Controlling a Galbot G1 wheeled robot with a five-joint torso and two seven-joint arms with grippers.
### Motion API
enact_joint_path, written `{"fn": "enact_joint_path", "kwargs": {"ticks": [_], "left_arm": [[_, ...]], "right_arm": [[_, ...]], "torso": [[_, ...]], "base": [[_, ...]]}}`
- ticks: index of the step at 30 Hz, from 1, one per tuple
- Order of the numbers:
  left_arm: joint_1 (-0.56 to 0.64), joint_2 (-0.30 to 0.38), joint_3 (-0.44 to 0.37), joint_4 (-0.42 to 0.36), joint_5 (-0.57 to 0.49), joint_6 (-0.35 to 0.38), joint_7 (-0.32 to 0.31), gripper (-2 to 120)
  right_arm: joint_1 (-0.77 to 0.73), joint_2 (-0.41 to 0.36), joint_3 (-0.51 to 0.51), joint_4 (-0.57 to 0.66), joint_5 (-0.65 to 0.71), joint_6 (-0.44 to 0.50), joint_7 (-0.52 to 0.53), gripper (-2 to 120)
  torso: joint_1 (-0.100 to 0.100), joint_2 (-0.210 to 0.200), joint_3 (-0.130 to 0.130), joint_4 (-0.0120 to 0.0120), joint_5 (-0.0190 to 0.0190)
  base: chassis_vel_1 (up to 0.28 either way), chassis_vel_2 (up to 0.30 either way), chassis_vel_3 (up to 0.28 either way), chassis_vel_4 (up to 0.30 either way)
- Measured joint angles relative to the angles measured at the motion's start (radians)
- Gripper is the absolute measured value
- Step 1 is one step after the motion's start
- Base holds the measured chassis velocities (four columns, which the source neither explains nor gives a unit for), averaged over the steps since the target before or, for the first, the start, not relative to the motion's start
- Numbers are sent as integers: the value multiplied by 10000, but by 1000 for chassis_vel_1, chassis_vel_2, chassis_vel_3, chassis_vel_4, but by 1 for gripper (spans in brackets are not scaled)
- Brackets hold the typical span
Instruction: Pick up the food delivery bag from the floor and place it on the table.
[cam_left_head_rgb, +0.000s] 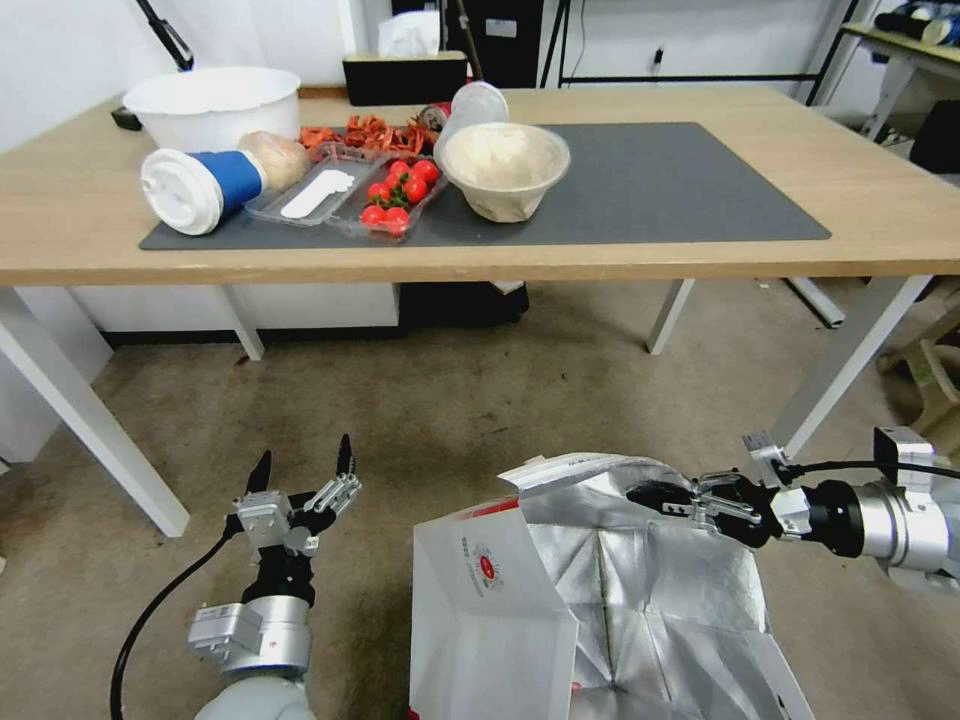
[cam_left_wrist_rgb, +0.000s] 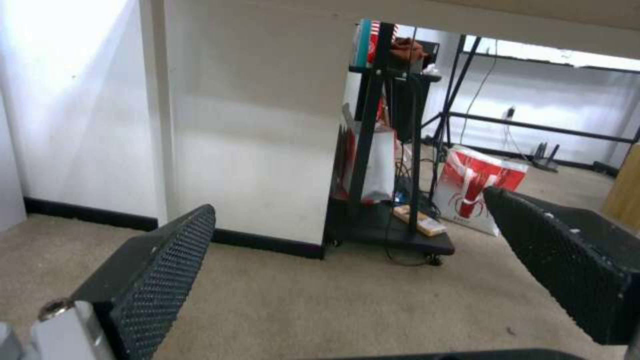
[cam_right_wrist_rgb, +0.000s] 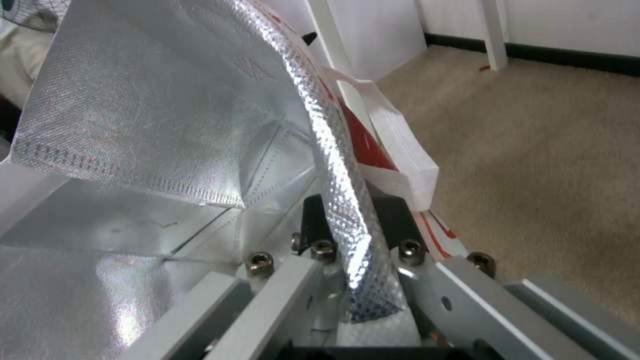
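The food delivery bag (cam_left_head_rgb: 600, 600) hangs open above the floor (cam_left_head_rgb: 450, 420) at the bottom centre, white and red outside with a silver foil lining (cam_right_wrist_rgb: 167, 125). My right gripper (cam_left_head_rgb: 650, 495) reaches in from the right and is shut on the bag's far rim; the foil edge runs between its fingers (cam_right_wrist_rgb: 350, 220). To the left of the bag my left gripper (cam_left_head_rgb: 302, 465) hovers over the carpet, open and holding nothing (cam_left_wrist_rgb: 347, 235). Beyond the bag stands the table (cam_left_head_rgb: 800, 130), light wood with a dark grey mat (cam_left_head_rgb: 680, 180).
The table's left half carries a white tub (cam_left_head_rgb: 212, 105), a tipped blue cup (cam_left_head_rgb: 200, 185), a tomato tray (cam_left_head_rgb: 395, 195) and a paper bowl (cam_left_head_rgb: 505, 165). White table legs (cam_left_head_rgb: 90, 420) (cam_left_head_rgb: 850, 360) flank the carpet. A black rack (cam_left_wrist_rgb: 387, 150) and another red-and-white bag (cam_left_wrist_rgb: 477, 192) stand behind the table.
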Motion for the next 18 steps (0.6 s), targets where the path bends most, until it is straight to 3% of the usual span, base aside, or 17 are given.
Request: {"fn": "enact_joint_path", "kwargs": {"ticks": [18], "left_arm": [[-52,6,30,79,5,-17,-50,100]], "right_arm": [[6,-15,-16,-2,-23,0,-35,0]], "torso": [[191,675,489,0,1]], "base": [[0,0,0,0]]}}
